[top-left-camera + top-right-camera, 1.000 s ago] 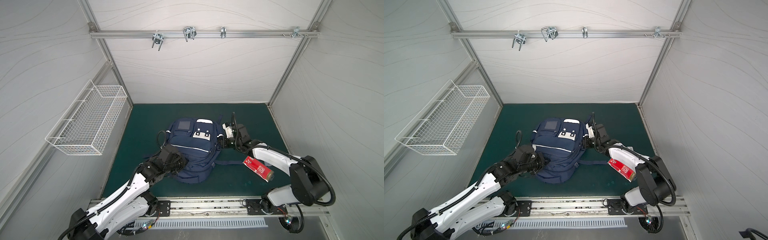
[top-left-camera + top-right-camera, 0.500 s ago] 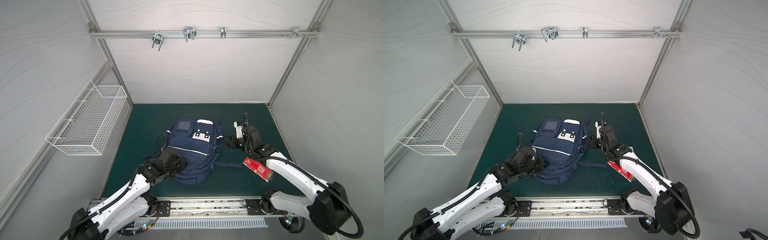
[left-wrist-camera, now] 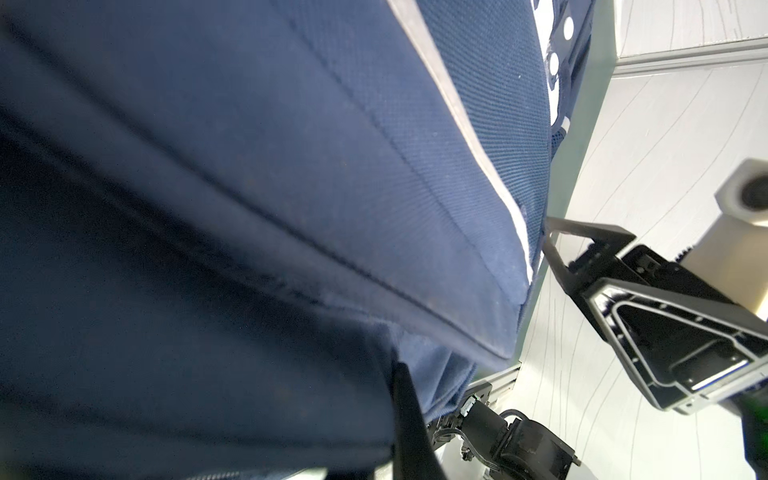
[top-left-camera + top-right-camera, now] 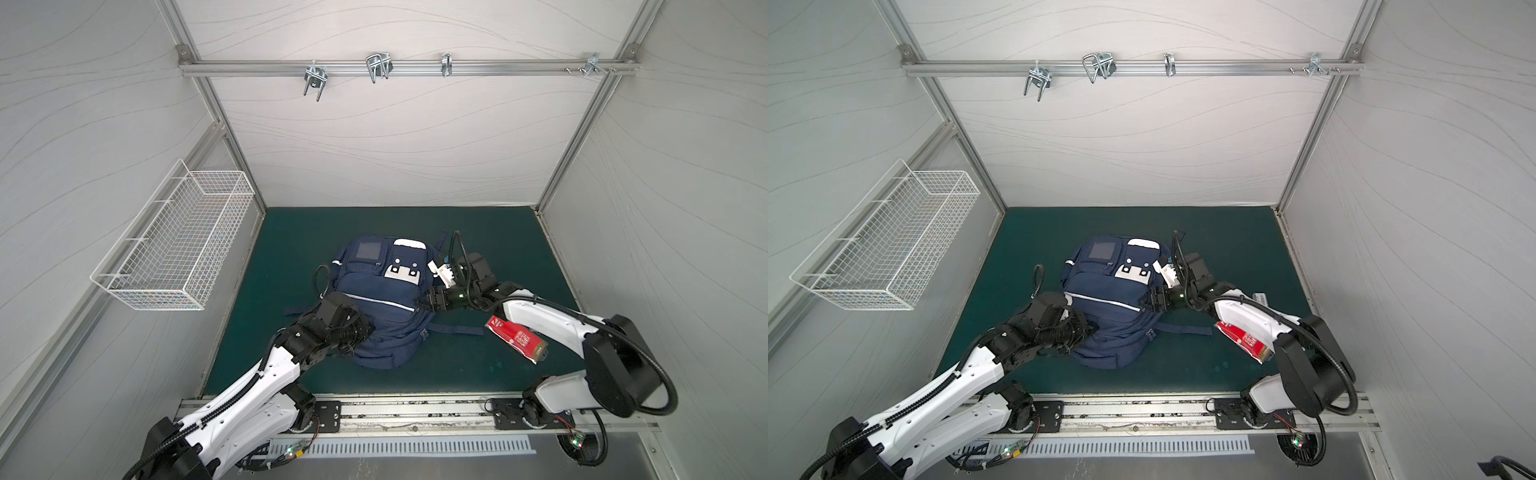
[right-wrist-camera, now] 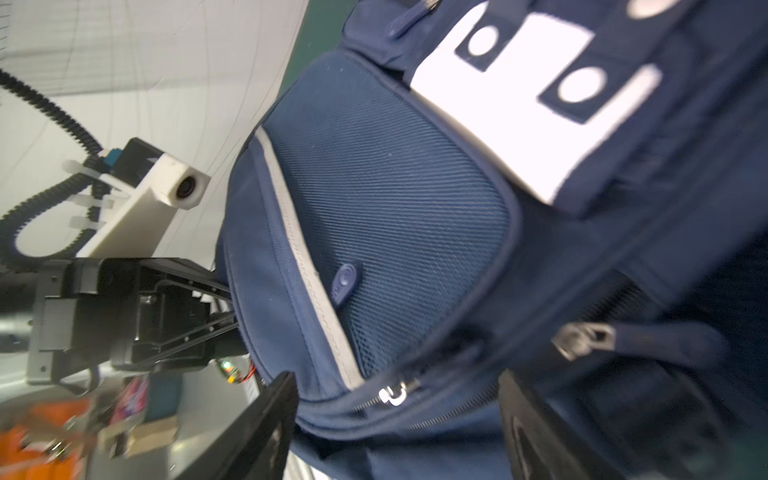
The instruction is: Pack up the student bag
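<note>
Your cell is boxed in by pale panel walls (image 4: pixel 395 145) on an aluminium frame, with a dark green mat (image 4: pixel 478 232) as the work surface. Along the 12 o'clock wall there's a metal rail (image 4: pixel 498 68) carrying a few hooks (image 4: pixel 377 66). The base rail (image 4: pixel 415 409) with both arm mounts runs along 6 o'clock. A white wire basket (image 4: pixel 178 245) hangs on the 9 o'clock wall.

The student bag (image 4: pixel 374 291) lies flat near the middle of the mat, front side up, with its white patch (image 4: pixel 402 272) towards 12 o'clock. A red box (image 4: pixel 515 338) sits on the mat around 4 o'clock from the bag, partly under your right forearm.

Your left gripper (image 4: pixel 365 331) is at the bag's 8 o'clock edge, jaws pinched together with the tips buried in the navy fabric. Your right gripper (image 4: pixel 422 301) is at the 3 o'clock edge with its fingers (image 5: pixel 270 419) spread wide and gripping nothing. In the right wrist view a silver zip pull (image 5: pixel 392 392) sits between them.

Versus a second ago, your right gripper was higher up, at the bag's 2 o'clock corner. Half a second ago it was out over the bare mat with the arm stretched, and now it's folded back in, lower on the bag's side. The left arm, bag and box haven't budged.
</note>
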